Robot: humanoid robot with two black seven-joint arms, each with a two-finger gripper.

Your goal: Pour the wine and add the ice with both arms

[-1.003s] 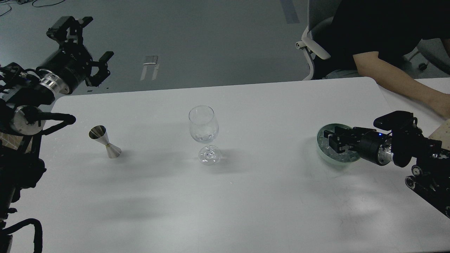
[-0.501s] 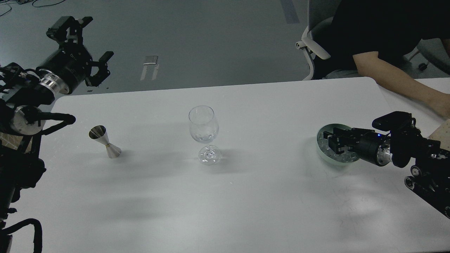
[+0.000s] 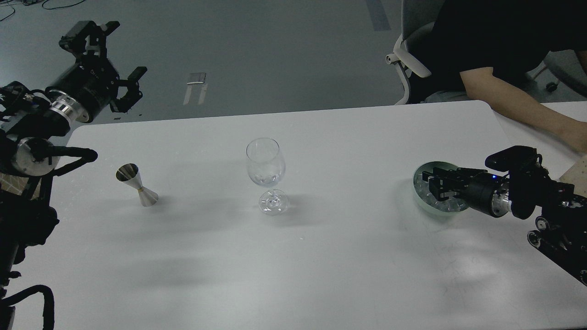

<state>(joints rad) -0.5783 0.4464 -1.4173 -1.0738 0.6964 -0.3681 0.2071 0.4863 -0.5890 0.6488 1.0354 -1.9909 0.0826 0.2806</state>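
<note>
A clear stemmed wine glass point(image 3: 266, 167) stands upright mid-table with a faint glint low in its bowl. Left of it stands a steel jigger point(image 3: 136, 184). No wine shows. The ice point(image 3: 424, 198) lies heaped in a round shallow dish point(image 3: 426, 167) at the right. My right gripper point(image 3: 432, 183) reaches in from the right and sits low over that ice; its dark fingers blend together, so its state is unclear. My left gripper point(image 3: 121, 52) hangs raised beyond the table's far left corner, open, with nothing between its fingers.
A person's bare forearm point(image 3: 518, 112) rests on the table's far right corner, in front of an office chair point(image 3: 410, 59). A pale board edge point(image 3: 578, 172) shows at the right border. My left arm's bulk point(image 3: 32, 151) overhangs the table's left edge.
My right gripper has stayed low over the ice dish. My left gripper has stayed where it was. Glass and jigger stay put.
</note>
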